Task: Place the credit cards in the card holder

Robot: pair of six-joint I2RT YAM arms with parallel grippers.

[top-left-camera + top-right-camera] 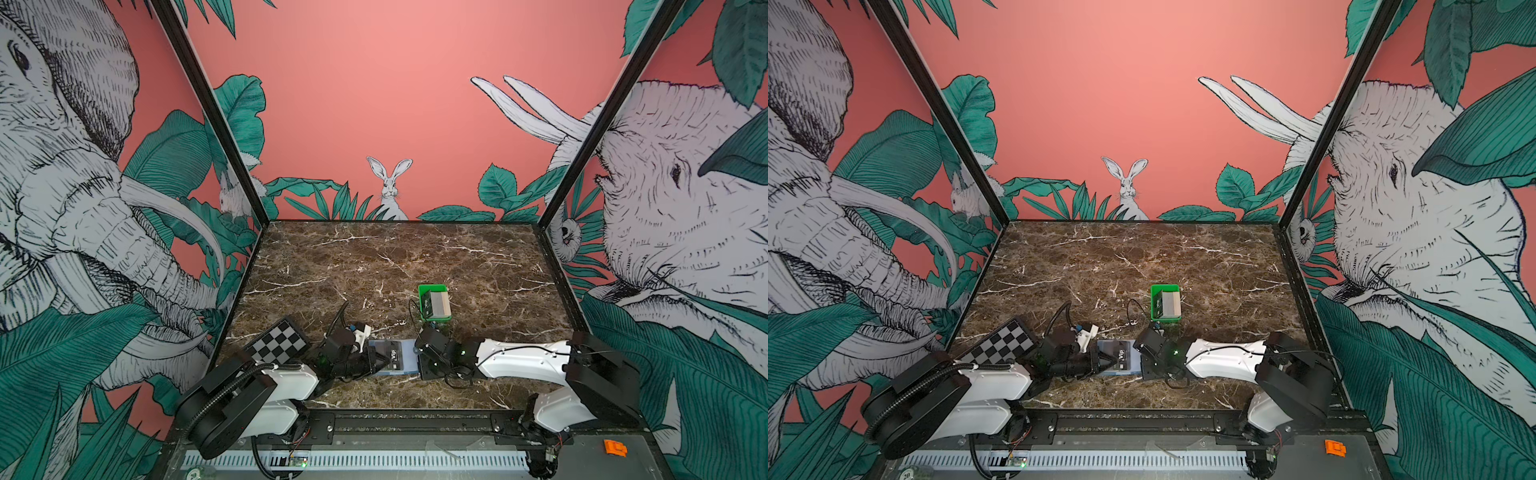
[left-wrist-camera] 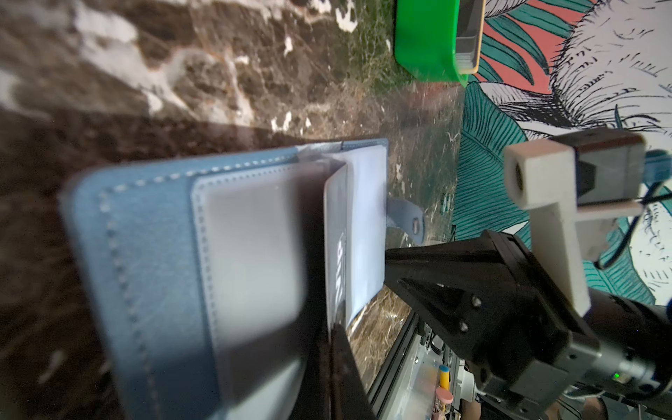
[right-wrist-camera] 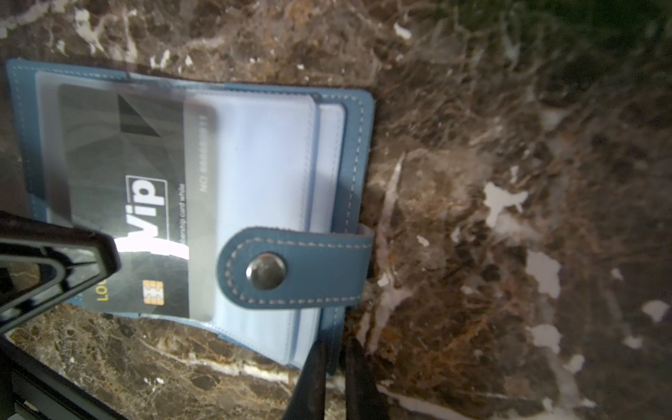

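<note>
Brown marble tabletop (image 1: 415, 257) carries the open slate-blue folding card holder (image 3: 254, 182) near its front edge. There the left gripper (image 1: 384, 360) pinches a black plastic VIP card (image 3: 145, 163) lying partly inside a clear pocket, and the right gripper (image 3: 334, 349) is partly open at the holder's edge. Other cards (image 1: 438, 303) sit in a small green plastic tray (image 1: 432, 287).

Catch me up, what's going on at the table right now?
The left gripper is shut on a black VIP card, which sits partly inside a clear pocket of the open card holder on the table. The right gripper is partly open at the holder's edge. More cards lie in the green tray behind.
</note>
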